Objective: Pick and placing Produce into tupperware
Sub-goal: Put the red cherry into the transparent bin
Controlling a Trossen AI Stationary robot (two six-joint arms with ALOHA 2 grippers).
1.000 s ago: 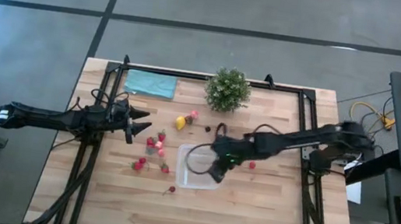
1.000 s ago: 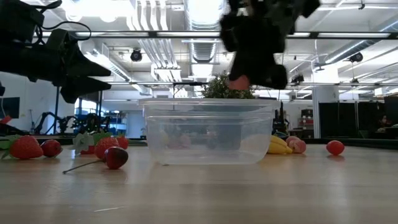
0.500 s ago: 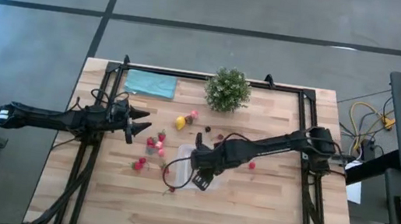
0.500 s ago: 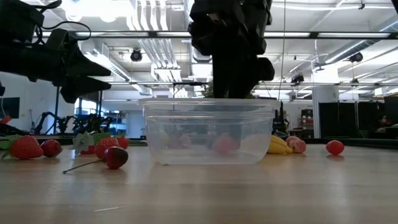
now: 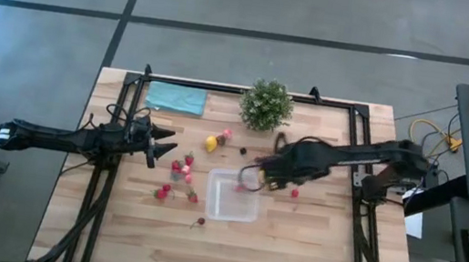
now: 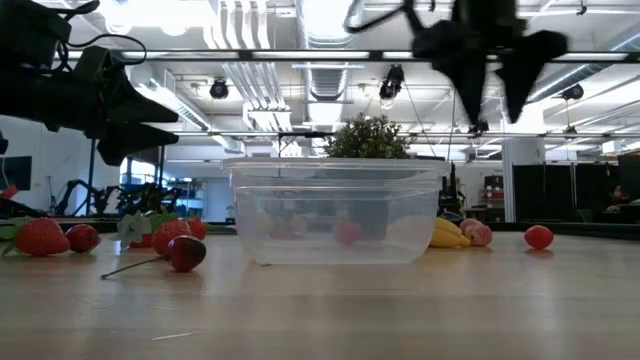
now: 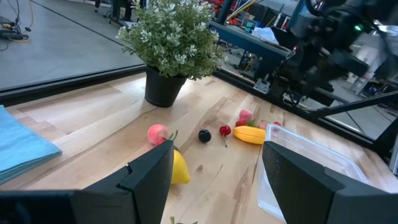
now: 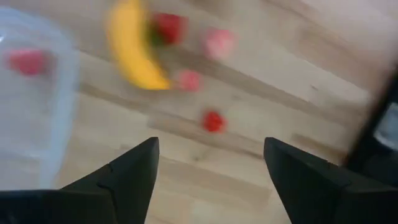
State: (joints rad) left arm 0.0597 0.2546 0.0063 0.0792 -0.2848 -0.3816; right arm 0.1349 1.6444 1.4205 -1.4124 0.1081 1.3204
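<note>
- The tupperware (image 5: 233,195) sits on the tabletop (image 5: 309,252) about midway between the left and right edges, nearer the front edge than the back; the low view shows one red piece (image 6: 347,233) lying inside it.
- The rest of the produce lies outside: a cluster of red strawberries (image 5: 177,178) just beside the container on its left-edge side, a stemmed dark cherry (image 6: 186,252) near its front left corner, a lemon (image 7: 178,168) and a pink piece (image 7: 158,134) toward the back edge.
- A banana (image 8: 132,50) and a few red and pink pieces lie just beyond the container's right side, with one red piece (image 5: 295,193) a little farther toward the right edge.
- The right gripper (image 5: 263,177) hangs above the tabletop to the right of the container, jaws spread and nothing between them (the low view shows both fingers pointing down, well apart).
- The left gripper (image 5: 158,150) hovers near the left edge, beside the strawberry cluster, jaws spread and empty.
- A potted plant (image 5: 266,105) stands at the middle of the back edge; a teal cloth (image 5: 175,98) lies flat near the back left corner.
</note>
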